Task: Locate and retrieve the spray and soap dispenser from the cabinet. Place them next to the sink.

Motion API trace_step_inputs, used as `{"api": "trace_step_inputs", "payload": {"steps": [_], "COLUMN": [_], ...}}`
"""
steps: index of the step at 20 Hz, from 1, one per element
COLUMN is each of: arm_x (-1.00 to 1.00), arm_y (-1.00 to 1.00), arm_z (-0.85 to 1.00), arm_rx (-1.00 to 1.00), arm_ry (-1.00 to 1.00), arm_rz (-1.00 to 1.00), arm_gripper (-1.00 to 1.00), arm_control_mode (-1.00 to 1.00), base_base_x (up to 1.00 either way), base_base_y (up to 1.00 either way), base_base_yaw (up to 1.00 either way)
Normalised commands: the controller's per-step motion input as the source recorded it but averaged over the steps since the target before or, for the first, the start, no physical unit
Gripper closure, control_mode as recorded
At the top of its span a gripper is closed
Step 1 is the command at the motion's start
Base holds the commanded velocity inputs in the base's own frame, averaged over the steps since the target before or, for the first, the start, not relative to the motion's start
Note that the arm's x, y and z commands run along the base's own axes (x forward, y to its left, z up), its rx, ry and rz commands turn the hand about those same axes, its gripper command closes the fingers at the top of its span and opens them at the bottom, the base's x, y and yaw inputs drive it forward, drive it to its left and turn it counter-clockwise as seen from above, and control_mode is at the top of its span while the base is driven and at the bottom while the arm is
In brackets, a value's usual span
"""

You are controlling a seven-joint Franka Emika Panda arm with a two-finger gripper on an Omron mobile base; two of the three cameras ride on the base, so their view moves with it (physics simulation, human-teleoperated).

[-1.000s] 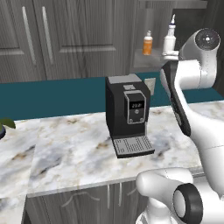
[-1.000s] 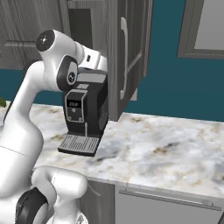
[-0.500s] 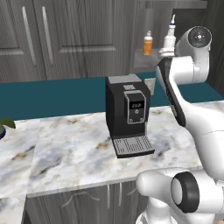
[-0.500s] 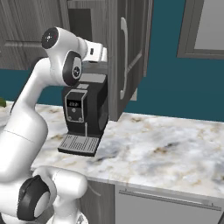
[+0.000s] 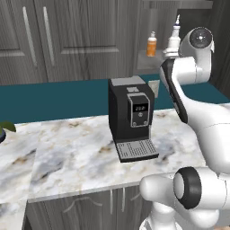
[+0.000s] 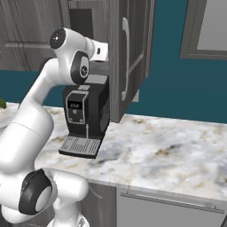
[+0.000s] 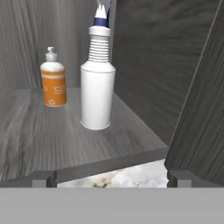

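arm: white arm has swung up twd the shelf nook over the last sec; wrist now level w/ the nook, hand aimed in.
cabinet: dark grey wall units; open nook at right w/ both bottles on its shelf, same spots as before.
coffee machine: on marble counter below nook, unmoved.
spray: upright near shelf front edge, closer to hand than the other bottle; also seen at nook in left base view.
soap dispenser: upright, further back, apart from spray.
gripper: jaws wide apart, holding nothing, short of shelf edge, tips straddle more than the spray's width.
meaning: approach phase, nothing retrieved yet; spray looks the likely first pick. Sink out of frame.
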Motion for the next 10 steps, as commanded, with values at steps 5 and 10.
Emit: {"api": "trace_step_inputs", "payload": {"steps": [5,10], "arm_x": [0.32,0.37], "arm_y": [-0.01,-0.01], "arm_z": [0.01,0.0], "arm_rx": [0.0,0.0], "arm_ry": [0.02,0.01], "arm_rz": [-0.01,-0.01], "arm_gripper": [-1.0,-1.0], "arm_control_mode": [-1.0,-1.0], "base_base_x": [0.0,0.0], "base_base_y": [0.0,0.0], "base_base_yaw": [0.0,0.0]}}
